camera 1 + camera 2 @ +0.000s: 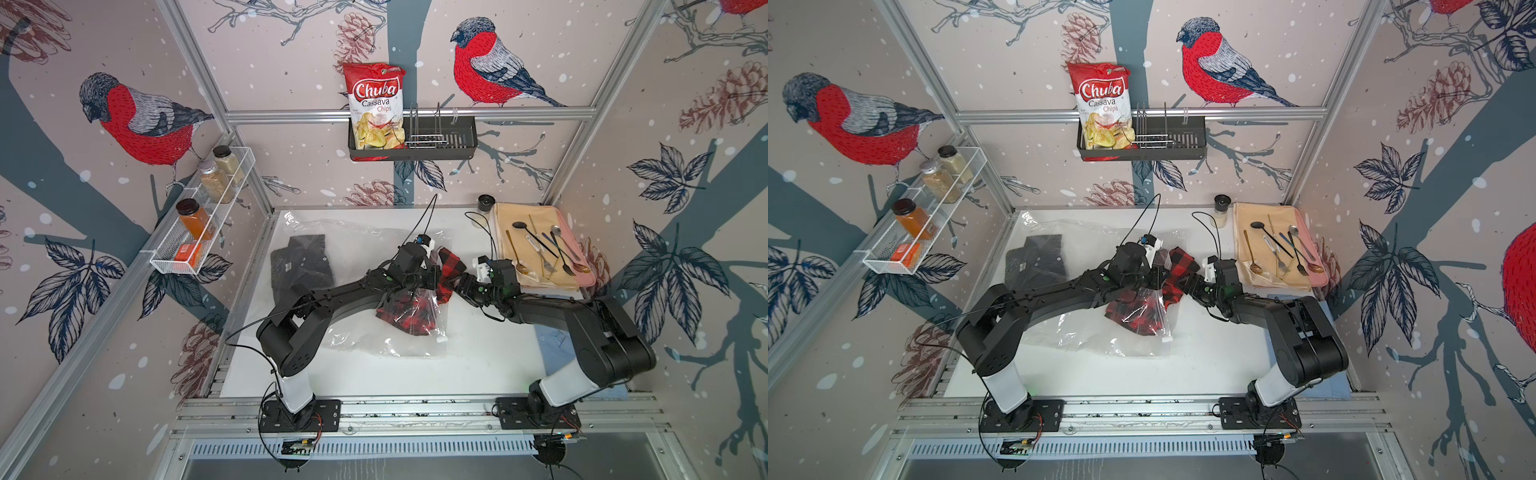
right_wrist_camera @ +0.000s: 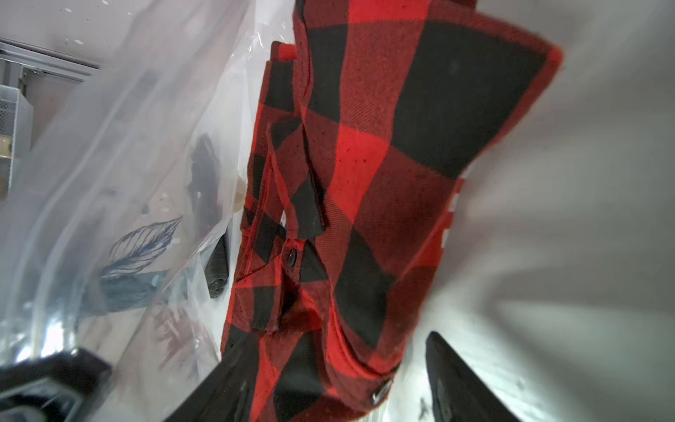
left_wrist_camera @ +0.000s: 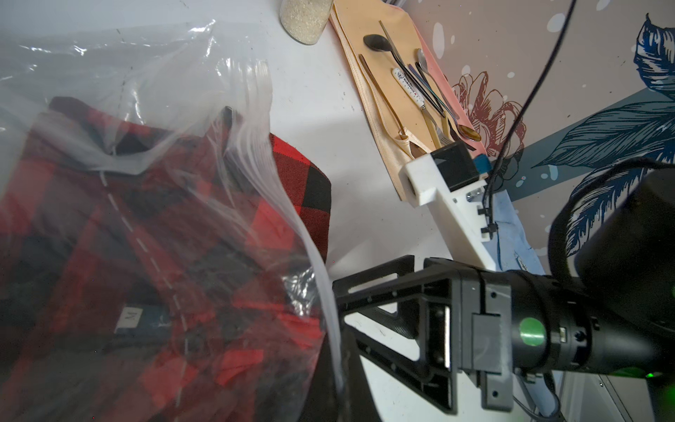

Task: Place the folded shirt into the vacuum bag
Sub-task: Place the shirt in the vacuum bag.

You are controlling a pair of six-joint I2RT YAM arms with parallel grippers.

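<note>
The red and black plaid folded shirt (image 1: 451, 266) (image 1: 1177, 266) lies mid-table, most of it inside the vacuum bag (image 1: 365, 336) (image 1: 1084, 336), one end sticking out of the bag's mouth. My left gripper (image 1: 434, 276) (image 3: 338, 387) is shut on the bag's zip edge and holds it raised over the shirt (image 3: 303, 175). My right gripper (image 1: 455, 286) (image 2: 343, 383) is open, its fingers (image 2: 456, 383) either side of the shirt's free end (image 2: 383, 146). A white slider clip (image 1: 441, 339) sits on the bag's near corner.
A dark folded shirt (image 1: 301, 266) lies at the left under the clear plastic. A peach placemat (image 1: 540, 216) with several pieces of cutlery is at the right, a jar (image 1: 484, 205) behind it, a blue cloth (image 1: 552, 336) under the right arm.
</note>
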